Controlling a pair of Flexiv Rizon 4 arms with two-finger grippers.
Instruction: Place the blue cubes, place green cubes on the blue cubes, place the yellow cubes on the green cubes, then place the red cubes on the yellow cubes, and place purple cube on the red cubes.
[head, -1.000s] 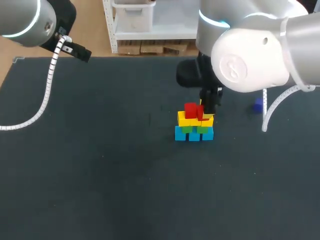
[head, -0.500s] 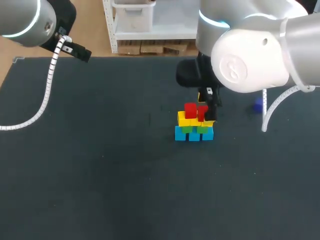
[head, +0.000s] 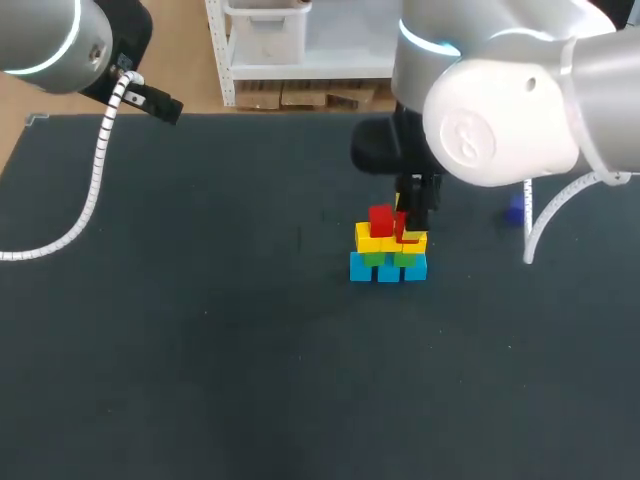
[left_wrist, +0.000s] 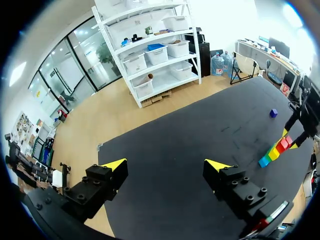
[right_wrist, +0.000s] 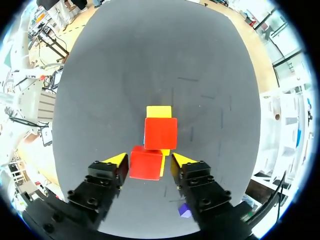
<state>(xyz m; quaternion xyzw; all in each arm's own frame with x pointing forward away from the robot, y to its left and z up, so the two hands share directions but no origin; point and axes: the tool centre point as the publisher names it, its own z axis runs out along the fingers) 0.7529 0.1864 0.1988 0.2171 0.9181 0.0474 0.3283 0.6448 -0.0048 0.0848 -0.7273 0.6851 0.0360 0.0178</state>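
Left gripper (left_wrist: 166, 167): high over the bench's far left corner, its fingers spread wide with nothing between them.
Open room: a broad run of bench (head: 200, 350) separates the left edge from the stack, and another separates the stack from the near edge.
Stack: right of the bench's middle. Blue cubes (head: 362, 267) form the base, with green cubes (head: 374, 258) on them, then yellow cubes (head: 368, 240). A first red cube (head: 381, 220) tops the left side.
Right gripper (right_wrist: 148, 159): over the stack's right side with its fingers parted. The second red cube (right_wrist: 146, 163) lies between them, with a gap at one finger.
Purple cube (head: 516, 211): alone near the right edge, well apart from the stack.
Surfaces: the bench is dark and matte. The cubes are smooth, square-edged and plainly coloured.
Change: the right gripper sits about as high as half a second ago. The left arm is unmoved.
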